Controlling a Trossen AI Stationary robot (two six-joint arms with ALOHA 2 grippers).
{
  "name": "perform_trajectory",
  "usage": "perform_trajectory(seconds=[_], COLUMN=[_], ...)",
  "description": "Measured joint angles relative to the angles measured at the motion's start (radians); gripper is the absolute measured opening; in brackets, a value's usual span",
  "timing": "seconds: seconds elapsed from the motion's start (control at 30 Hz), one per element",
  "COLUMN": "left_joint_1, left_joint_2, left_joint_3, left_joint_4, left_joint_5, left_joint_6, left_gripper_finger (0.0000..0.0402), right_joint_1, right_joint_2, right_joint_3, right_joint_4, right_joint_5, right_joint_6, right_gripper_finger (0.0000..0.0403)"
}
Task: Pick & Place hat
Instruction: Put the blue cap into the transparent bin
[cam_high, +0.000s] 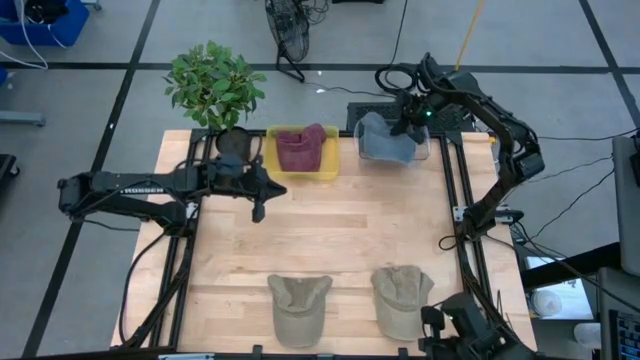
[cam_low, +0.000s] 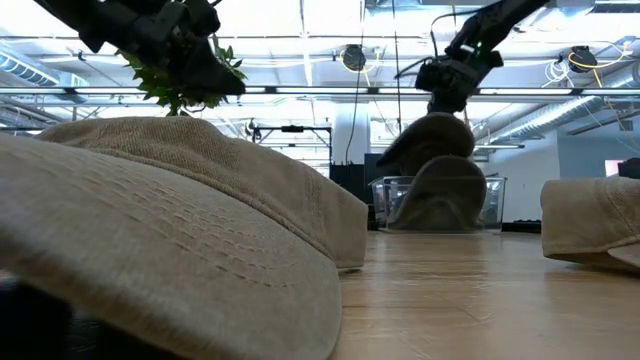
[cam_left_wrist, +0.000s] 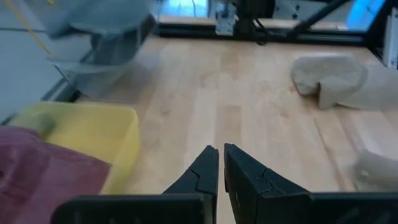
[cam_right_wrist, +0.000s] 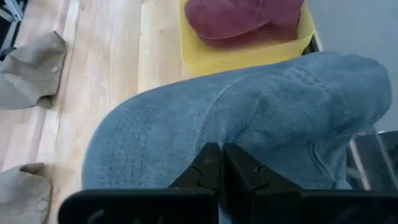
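Observation:
A blue-grey hat (cam_high: 383, 140) hangs at the table's far right over a clear bin (cam_high: 432, 150), with my right gripper (cam_high: 404, 128) shut on it. A dark red hat (cam_high: 300, 148) lies in a yellow bin (cam_high: 303, 176) at the far middle. Two tan hats (cam_high: 300, 305) (cam_high: 401, 298) rest on the table near its front edge. My left gripper (cam_high: 258, 211) hovers shut above bare wood, near side of the yellow bin, holding nothing. My right gripper pinches the blue-grey hat's cloth (cam_right_wrist: 219, 138) between its two shut fingers, coming from above and slanting down. Which part of the hat that is, the hat's bulge hides. The hat hangs below the fingers (cam_low: 430, 140), its lower part (cam_low: 440, 195) inside the clear bin.
A potted plant (cam_high: 215, 85) stands at the far left corner, behind my left arm. Bare wood (cam_high: 350, 230) stretches across the table's middle between the bins and the tan hats. Metal frame rails (cam_high: 455, 200) run along the right side.

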Motion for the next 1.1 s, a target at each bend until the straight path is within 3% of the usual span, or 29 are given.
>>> perform_trajectory(seconds=[0.27,0.47,0.67,0.87,1.1], left_joint_1=[0.054,0.089,0.104,0.104,0.104], left_joint_2=[0.0,0.0,0.0,0.0,0.0], left_joint_3=[0.001,0.001,0.001,0.001,0.002], left_joint_4=[0.035,0.038,0.038,0.037,0.036], left_joint_5=[0.001,0.001,0.002,0.007,0.057], left_joint_6=[0.035,0.055,0.054,0.018,0.001], left_gripper_finger=[0.0031,0.0031,0.0031,0.0031,0.0031], right_joint_1=[0.005,-0.002,-0.006,-0.006,0.014], right_joint_2=[0.146,0.189,0.125,0.028,-0.082], right_joint_3=[0.0,0.0,0.0,-0.001,-0.012], right_joint_4=[-0.136,-0.138,-0.079,0.038,0.055], right_joint_5=[0.004,0.044,0.068,0.21,0.157], right_joint_6=[-0.031,-0.052,-0.039,0.045,0.139], right_gripper_finger=[0.0,0.0,0.0012,0.0044,0.0095])
